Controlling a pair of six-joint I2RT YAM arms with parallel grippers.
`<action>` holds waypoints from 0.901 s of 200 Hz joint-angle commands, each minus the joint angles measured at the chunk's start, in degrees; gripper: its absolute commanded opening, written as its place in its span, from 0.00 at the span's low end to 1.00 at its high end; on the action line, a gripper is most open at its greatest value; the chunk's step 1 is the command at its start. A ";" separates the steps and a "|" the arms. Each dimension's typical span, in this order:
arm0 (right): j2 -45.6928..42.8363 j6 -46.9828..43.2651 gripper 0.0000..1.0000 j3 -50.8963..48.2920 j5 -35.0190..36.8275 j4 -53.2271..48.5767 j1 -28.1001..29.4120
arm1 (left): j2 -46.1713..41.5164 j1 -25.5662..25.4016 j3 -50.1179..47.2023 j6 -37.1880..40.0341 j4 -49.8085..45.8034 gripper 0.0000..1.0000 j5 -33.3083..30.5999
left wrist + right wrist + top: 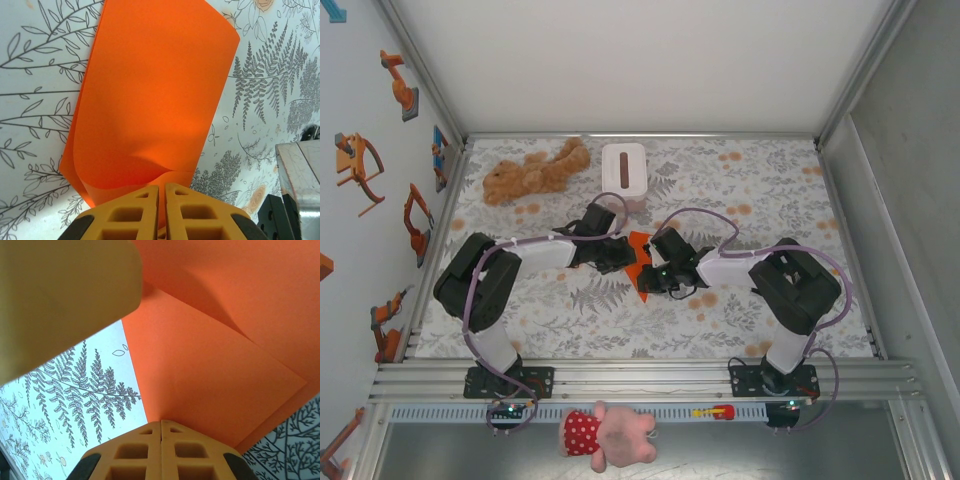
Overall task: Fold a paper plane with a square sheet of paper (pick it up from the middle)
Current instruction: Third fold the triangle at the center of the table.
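Plain bright orange paper (pixel 150 100) — white tablecloth (pixel 30 75), grey fern print

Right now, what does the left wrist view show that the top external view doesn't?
Left wrist: the square sheet of paper curled over into two loose layers, its near edge in the slightly open left gripper. Top external: the teddy bear, the white tissue box and the right gripper meeting the sheet. Both: orange paper on the fern-print table cover.
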 commanded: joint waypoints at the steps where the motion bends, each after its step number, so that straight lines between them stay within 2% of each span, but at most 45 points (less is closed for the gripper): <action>1: 0.98 -0.90 0.00 -2.64 3.12 -8.33 0.32 | 1.45 0.43 -0.50 3.07 1.08 0.12 0.08; 87: 1.03 -2.24 0.00 -3.44 4.58 -11.96 0.40 | 6.10 3.91 -2.71 4.36 5.88 0.11 0.65; 180: -0.71 -5.99 0.00 -4.51 6.94 -16.86 0.16 | 8.78 8.94 2.67 10.00 -2.56 0.11 -2.93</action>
